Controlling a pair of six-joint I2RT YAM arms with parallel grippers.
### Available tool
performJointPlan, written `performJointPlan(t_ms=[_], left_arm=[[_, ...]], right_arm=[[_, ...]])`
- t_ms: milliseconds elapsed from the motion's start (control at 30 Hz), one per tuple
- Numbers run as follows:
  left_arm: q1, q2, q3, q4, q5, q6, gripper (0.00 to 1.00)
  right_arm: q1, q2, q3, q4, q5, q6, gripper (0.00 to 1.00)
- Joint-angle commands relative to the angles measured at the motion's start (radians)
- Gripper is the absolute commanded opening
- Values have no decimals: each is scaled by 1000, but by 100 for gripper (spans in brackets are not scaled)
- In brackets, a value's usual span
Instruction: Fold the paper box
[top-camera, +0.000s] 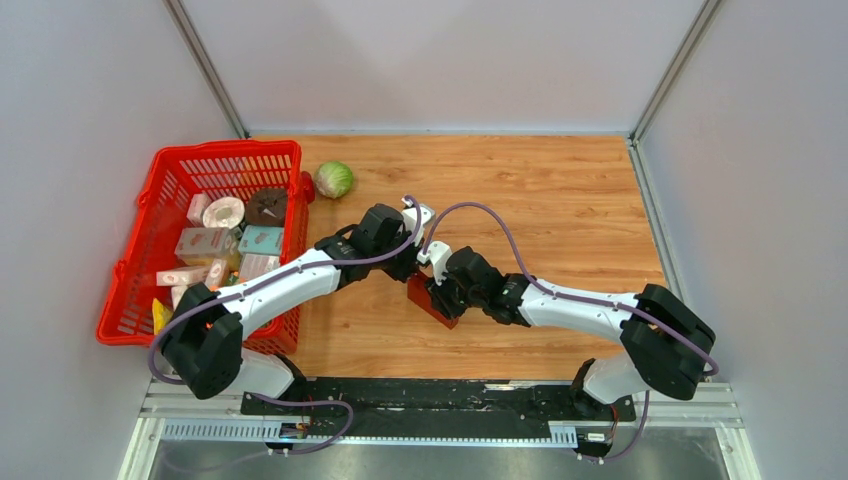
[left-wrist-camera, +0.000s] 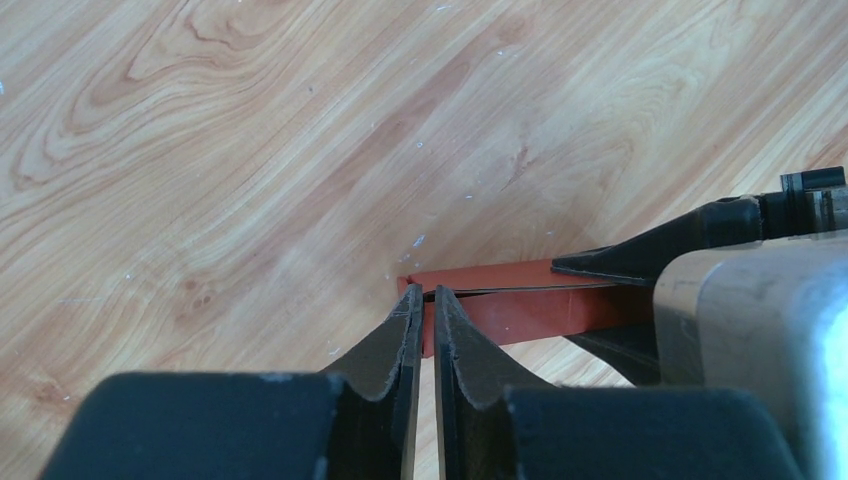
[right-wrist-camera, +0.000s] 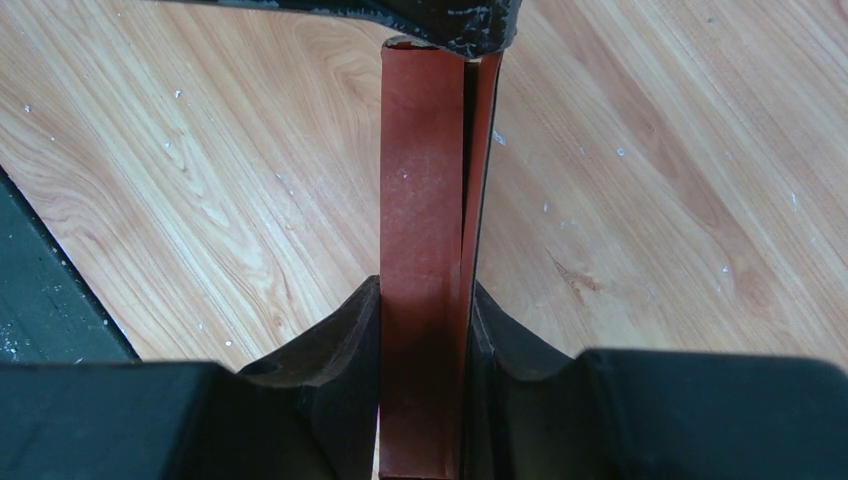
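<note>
The paper box (top-camera: 440, 310) is a narrow dark red cardboard shape held just above the wooden table at its centre. My right gripper (top-camera: 442, 292) is shut on it; in the right wrist view (right-wrist-camera: 425, 285) the box (right-wrist-camera: 420, 200) stands between both fingers and runs away from them. My left gripper (top-camera: 410, 272) meets the box's far end. In the left wrist view (left-wrist-camera: 424, 293) its fingers are almost together, with a thin red edge of the box (left-wrist-camera: 520, 310) between the tips. The right gripper's finger (left-wrist-camera: 640, 258) lies along the box's top.
A red plastic mesh basket (top-camera: 230, 147) with several pastel cartons stands at the left. A green cabbage (top-camera: 334, 179) lies just right of its far corner. Grey walls close in the table on three sides. A black rail (top-camera: 430, 398) runs along the near edge.
</note>
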Motion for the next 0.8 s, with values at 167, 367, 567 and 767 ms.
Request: performJointPlan(t_ms=[167, 367, 567, 767], left_arm=[[-3, -14, -26, -33, -14, -27, 15], [-17, -43, -58, -24, -49, -54, 10], [-27, -89, -119, 27, -77, -108, 6], [-63, -96, -146, 65, -122, -131, 4]], right_arm=[[5, -16, 1, 6, 3, -8, 31], [6, -16, 1, 6, 9, -8, 31], [5, -6, 4, 8, 13, -7, 31], [6, -12, 6, 9, 12, -7, 31]])
